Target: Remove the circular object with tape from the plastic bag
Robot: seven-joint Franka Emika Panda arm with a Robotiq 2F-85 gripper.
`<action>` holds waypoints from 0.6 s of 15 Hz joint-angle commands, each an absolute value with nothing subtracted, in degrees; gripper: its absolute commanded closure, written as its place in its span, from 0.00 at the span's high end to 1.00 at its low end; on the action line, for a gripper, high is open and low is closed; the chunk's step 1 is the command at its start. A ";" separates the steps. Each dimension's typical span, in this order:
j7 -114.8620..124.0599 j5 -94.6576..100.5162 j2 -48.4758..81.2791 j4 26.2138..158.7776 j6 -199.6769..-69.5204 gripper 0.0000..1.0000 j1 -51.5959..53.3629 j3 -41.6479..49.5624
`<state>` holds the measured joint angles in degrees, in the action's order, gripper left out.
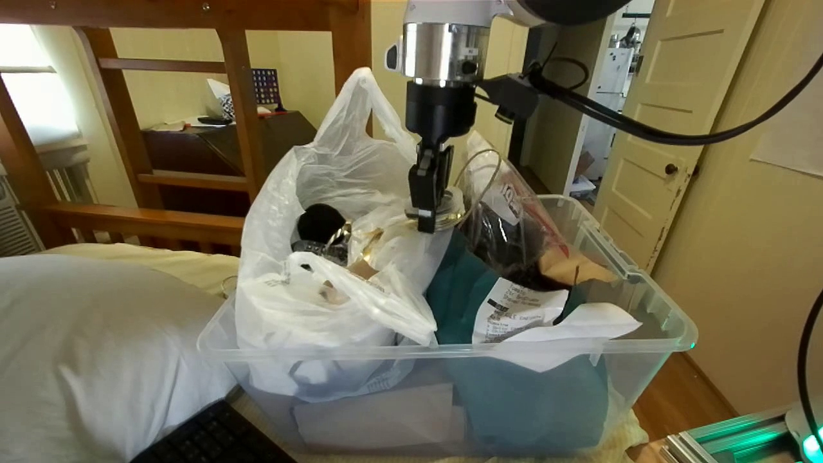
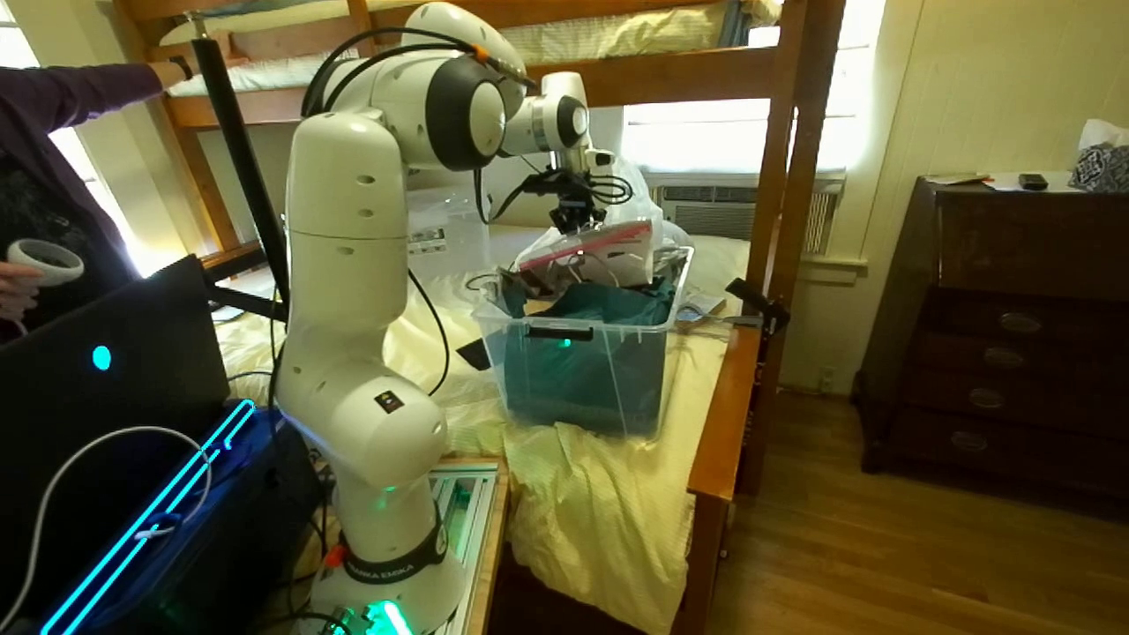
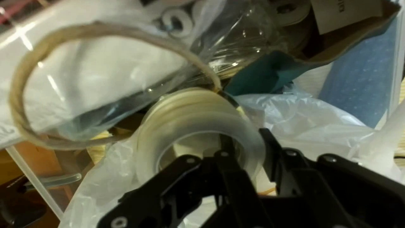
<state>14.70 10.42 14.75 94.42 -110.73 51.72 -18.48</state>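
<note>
Hand [image 3: 246, 139], wrist view, lower centre: narrow, apparently opening around tape roll's right wall | roll's bulk left of grip | in an exterior view: at right edge of plastic bag [image 1: 289, 321], likely cleared rightward

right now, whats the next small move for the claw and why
I'd probably raise the claw slightly, straight up. In the wrist view one of its fingers is inside the tape roll and one outside, the plastic bag shows on both sides of the roll, and a tan cord loop seems to meet its edge, so a sideways pull might snag.
</note>
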 commanded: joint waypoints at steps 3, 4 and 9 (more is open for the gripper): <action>15.47 10.09 10.12 95.42 -115.54 0.72 51.79 -20.39; 15.75 10.05 9.23 94.40 -113.99 0.80 52.07 -20.88; 26.78 12.17 5.28 86.87 -95.99 1.00 53.91 -23.01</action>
